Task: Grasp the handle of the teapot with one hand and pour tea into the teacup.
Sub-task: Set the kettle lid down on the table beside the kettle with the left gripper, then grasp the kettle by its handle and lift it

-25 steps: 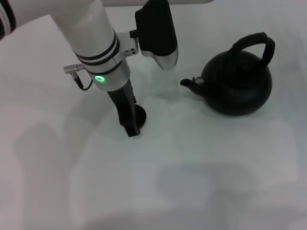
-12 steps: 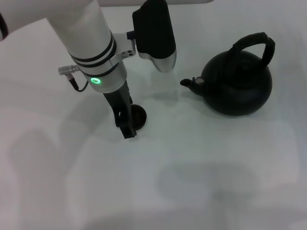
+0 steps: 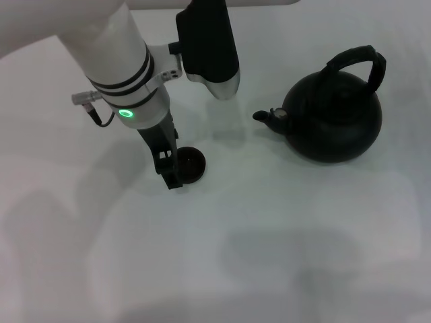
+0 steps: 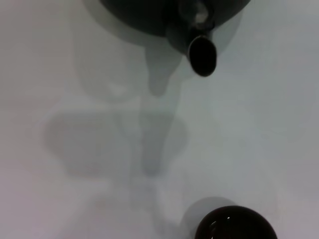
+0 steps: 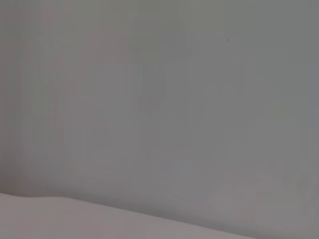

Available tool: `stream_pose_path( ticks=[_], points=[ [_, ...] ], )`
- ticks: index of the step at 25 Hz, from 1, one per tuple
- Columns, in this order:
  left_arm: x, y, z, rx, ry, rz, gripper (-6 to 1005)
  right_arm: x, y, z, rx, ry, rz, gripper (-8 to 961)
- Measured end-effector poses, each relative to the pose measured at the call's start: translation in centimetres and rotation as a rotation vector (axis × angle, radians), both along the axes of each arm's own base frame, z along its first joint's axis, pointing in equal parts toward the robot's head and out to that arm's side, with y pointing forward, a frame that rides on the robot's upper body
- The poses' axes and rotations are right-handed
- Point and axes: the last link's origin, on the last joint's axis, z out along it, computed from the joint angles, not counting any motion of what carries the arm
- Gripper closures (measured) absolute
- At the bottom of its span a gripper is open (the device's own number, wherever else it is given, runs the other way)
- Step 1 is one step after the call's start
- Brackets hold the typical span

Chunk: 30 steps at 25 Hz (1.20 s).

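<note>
The teapot (image 3: 333, 121) stands on the white table at the right, its spout (image 3: 266, 116) pointing left toward the teacup (image 3: 190, 165). The handle (image 3: 357, 57) arches over its top, with nothing holding it. My left gripper (image 3: 171, 176) hangs down just left of the teacup, close beside its rim. In the left wrist view the spout (image 4: 202, 52) is at the top edge and the teacup (image 4: 234, 226) at the bottom edge. My right gripper shows in no view.
The white table (image 3: 283, 256) spreads around both objects, with soft shadows on it. The left arm's white forearm (image 3: 114, 60) and black wrist camera housing (image 3: 205, 44) reach in from the upper left. The right wrist view shows only a blank grey surface (image 5: 159, 119).
My left arm has moved left and slightly back, so more of the teacup shows. The teapot and the teacup have stayed in place.
</note>
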Motion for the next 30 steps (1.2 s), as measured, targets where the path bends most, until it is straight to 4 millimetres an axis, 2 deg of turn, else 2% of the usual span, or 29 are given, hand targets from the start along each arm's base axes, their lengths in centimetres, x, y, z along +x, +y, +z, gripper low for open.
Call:
stream_pose_path(
  ticks=[7, 13, 18, 21, 24, 27, 30],
  points=[
    [0.3, -0.3, 1.2, 0.071, -0.014, -0.054, 129, 0.0, 0.0, 0.0, -0.001, 0.0, 0.0, 527],
    [1.9, -0.9, 4.1, 0.215, -0.131, -0.162, 130, -0.1, 0.1, 0.1, 0.003, -0.002, 0.004, 527],
    [1.6, -0.6, 7.0, 0.436, -0.309, -0.225, 131, -0.3, 0.5, 0.3, 0.007, -0.006, 0.014, 526],
    [0.3, 0.2, 9.2, 0.615, -0.418, -0.242, 131, -0.4, 0.6, 0.4, 0.009, -0.009, 0.019, 526],
    [-1.9, 1.1, 11.3, 0.801, -0.54, -0.24, 132, -0.5, 0.8, 0.5, 0.006, -0.016, 0.024, 526],
    [-4.9, 1.5, 12.2, 0.919, -0.626, -0.201, 132, -0.7, 1.0, 0.4, -0.007, -0.028, 0.036, 526],
    [-7.5, 1.8, 11.8, 0.98, -0.672, -0.148, 132, -1.0, 1.1, 0.1, -0.04, -0.047, 0.062, 526]
  ],
)
